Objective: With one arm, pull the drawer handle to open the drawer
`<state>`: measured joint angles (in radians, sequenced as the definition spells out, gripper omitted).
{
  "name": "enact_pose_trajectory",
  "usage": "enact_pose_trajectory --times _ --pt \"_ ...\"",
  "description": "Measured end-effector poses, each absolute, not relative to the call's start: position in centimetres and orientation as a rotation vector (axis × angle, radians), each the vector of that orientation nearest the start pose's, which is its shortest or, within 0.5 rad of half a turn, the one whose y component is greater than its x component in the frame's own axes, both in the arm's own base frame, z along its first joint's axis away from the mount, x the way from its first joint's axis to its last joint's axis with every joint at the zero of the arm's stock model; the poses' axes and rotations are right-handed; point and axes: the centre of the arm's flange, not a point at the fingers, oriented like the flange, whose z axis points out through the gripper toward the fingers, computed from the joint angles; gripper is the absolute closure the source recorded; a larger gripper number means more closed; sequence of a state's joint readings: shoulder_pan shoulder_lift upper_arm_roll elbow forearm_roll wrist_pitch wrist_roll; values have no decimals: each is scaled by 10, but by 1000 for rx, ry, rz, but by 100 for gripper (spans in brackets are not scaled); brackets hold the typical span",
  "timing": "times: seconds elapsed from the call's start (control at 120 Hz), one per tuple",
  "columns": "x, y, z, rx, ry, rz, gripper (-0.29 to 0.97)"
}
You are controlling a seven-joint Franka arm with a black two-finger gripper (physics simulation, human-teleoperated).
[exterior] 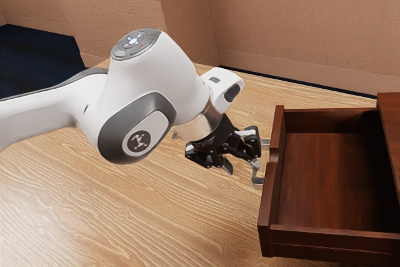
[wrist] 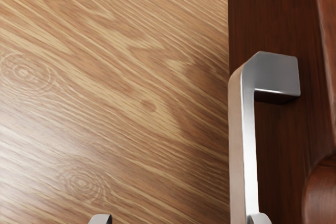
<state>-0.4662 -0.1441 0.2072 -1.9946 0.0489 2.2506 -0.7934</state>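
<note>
- Our arm reaches in from the exterior view's left, low over the wooden table, with the hand pointing right.
- Our gripper is released, fingers spread. One is at the silver handle, the other over bare table.
- The drawer stands pulled out at the right, its inside showing.

My counter is pale, wood-grained and bare across its nine o'clock side. A dark wooden drawer stands open over it at four o'clock.
</note>
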Motion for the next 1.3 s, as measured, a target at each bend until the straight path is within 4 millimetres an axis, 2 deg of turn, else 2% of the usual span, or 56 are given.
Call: enact_pose_trajectory --times 0.267,0.525,0.6,0.667,0.742,0.8,0.867,0.917,0.992,1.117,1.192,1.3 --pt "534 -136 571 -3173 -835 -607 46" --pt "520 -135 610 -3195 -809 -723 42" --pt "514 -131 641 -3202 -826 -763 34" --pt "507 -130 680 -3223 -909 -744 25" --pt "483 -158 742 -3281 -1004 -678 17" --pt "460 -177 763 -3276 -1056 -567 13" --pt "450 -171 751 -3194 -1155 -382 10" --pt "453 -152 732 -3095 -1259 -263 8" --pt "456 -136 714 -2973 -1363 -149 5" --pt "457 -117 699 -2789 -1521 -78 3" --pt "459 -118 688 -2721 -1569 -43 2" --pt "456 -117 684 -2662 -1630 -24 1"
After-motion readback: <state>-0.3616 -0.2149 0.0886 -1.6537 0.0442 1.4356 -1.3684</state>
